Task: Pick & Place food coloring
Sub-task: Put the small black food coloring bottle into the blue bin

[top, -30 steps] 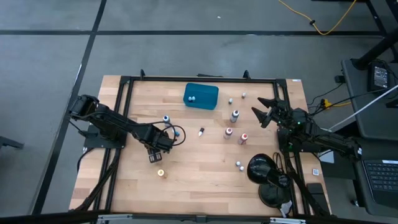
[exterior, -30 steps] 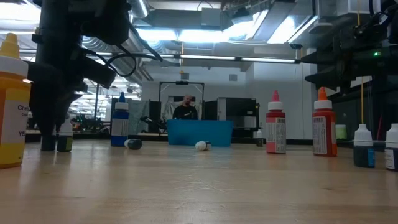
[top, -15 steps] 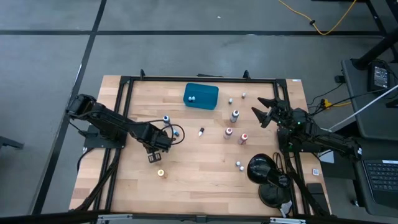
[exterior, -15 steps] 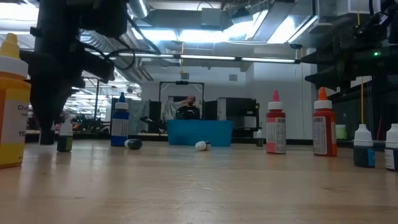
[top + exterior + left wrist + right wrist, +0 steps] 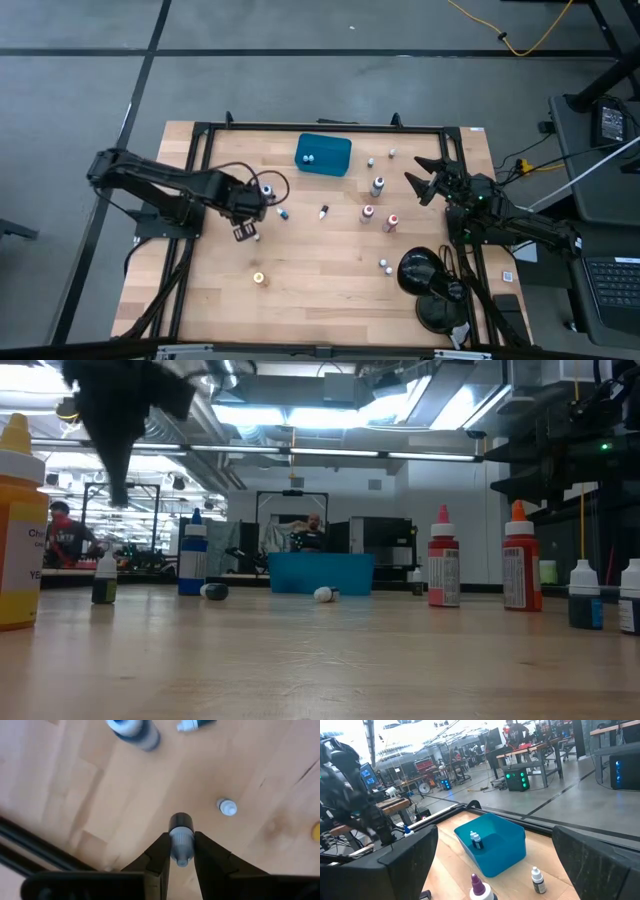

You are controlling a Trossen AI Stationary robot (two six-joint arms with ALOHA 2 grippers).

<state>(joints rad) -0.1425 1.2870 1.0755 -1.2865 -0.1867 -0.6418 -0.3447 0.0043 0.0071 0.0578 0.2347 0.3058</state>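
Two end effectors are on record. At the left of the bench (image 5: pixel 320 270), my left end effector (image 5: pixel 245 232) hangs clear above the wood, its fingers (image 5: pixel 161 851) narrowed onto one small vial of food coloring (image 5: pixel 180 837), gripped at the neck. Directly under it another white-capped vial (image 5: pixel 227 807) stands on the bench, untouched. Nearer the front edge stands a yellow bottle (image 5: pixel 259 279), well apart from the rest. Just beyond the left end effector are a blue-capped upright bottle (image 5: pixel 266 190) and a small vial lying on its side (image 5: pixel 283 213). Toward the middle, a second small vial (image 5: pixel 323 212) lies flat. At the far middle sits the teal tray (image 5: pixel 340 165), with two little vials (image 5: pixel 308 157) standing inside it at its left end. Right of centre, a loose cluster stands upright: a dark bottle (image 5: pixel 377 185), a red bottle (image 5: pixel 368 213), an orange bottle (image 5: pixel 391 222), two tiny vials near the far edge (image 5: pixel 371 162), and two white-capped vials (image 5: pixel 385 265) toward the front. At the right edge, my right end effector (image 5: pixel 425 180) waits with fingers spread wide, empty, facing the tray.
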